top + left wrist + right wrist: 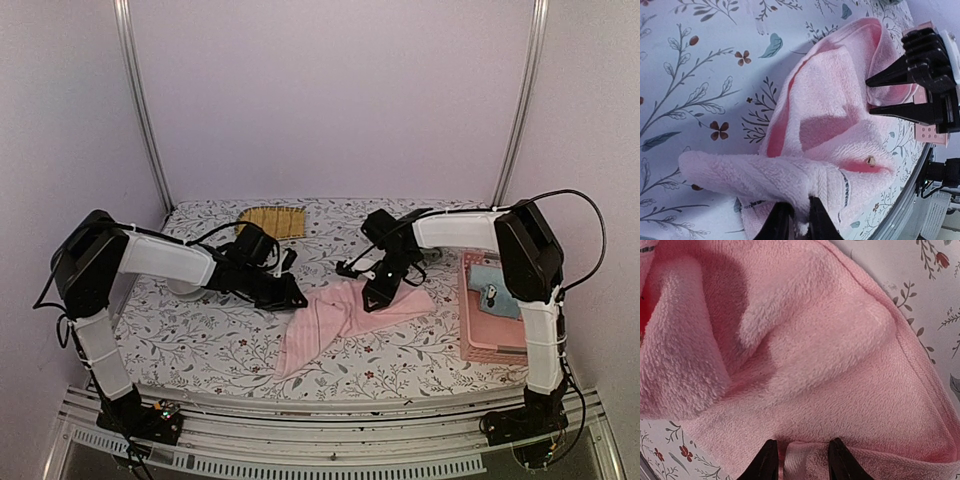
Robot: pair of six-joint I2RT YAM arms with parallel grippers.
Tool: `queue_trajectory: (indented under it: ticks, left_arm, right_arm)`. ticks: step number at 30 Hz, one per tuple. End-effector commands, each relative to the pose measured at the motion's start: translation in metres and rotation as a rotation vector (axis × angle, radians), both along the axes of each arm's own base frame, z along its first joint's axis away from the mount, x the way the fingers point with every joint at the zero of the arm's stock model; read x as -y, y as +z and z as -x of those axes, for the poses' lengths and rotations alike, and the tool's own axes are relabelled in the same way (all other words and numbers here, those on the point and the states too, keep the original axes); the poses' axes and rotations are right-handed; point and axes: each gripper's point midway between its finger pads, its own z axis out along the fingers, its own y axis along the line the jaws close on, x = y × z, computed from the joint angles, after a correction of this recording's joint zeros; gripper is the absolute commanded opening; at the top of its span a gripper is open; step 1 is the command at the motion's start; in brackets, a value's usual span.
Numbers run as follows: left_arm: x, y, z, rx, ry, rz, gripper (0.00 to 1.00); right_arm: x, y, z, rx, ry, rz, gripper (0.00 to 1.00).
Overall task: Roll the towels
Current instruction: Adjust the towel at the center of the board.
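The pink towel (335, 322) lies crumpled in the middle of the table, its far edge raised. My left gripper (291, 296) is at its left far corner. In the left wrist view the left gripper (796, 216) is shut on a bunched fold of the pink towel (830, 125). My right gripper (376, 295) is at the towel's right far part and shows in the left wrist view (871, 95). In the right wrist view my right gripper (802, 462) is closing on a thick fold of the pink towel (805, 355) between its narrowly spread fingers. A light blue towel (497, 291) lies in the basket. No green towel can be made out.
A pink basket (478, 345) stands at the right edge of the table. A yellow-brown ribbed mat (272, 221) lies at the back. A pale round thing (183, 289) sits half hidden under my left arm. The tablecloth (200, 340) has a floral print.
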Motion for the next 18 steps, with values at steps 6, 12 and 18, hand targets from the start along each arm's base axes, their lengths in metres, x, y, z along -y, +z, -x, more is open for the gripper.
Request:
queue_trajectory:
  ticks: [6,12,18]
  left_arm:
    - [0.005,0.01,-0.008,0.057,-0.006,0.011,0.0]
    - [-0.014,0.04,-0.035,0.159,0.045,0.022,0.0]
    - [-0.039,0.131,-0.076,0.405,0.052,0.046,0.0]
  right_arm:
    - [0.02,-0.005,-0.01,0.089,-0.043,0.103,0.11]
    - [0.015,0.047,-0.033,0.174,-0.071,0.014,0.02]
    - [0.02,0.163,-0.088,0.302,-0.161,-0.211,0.02]
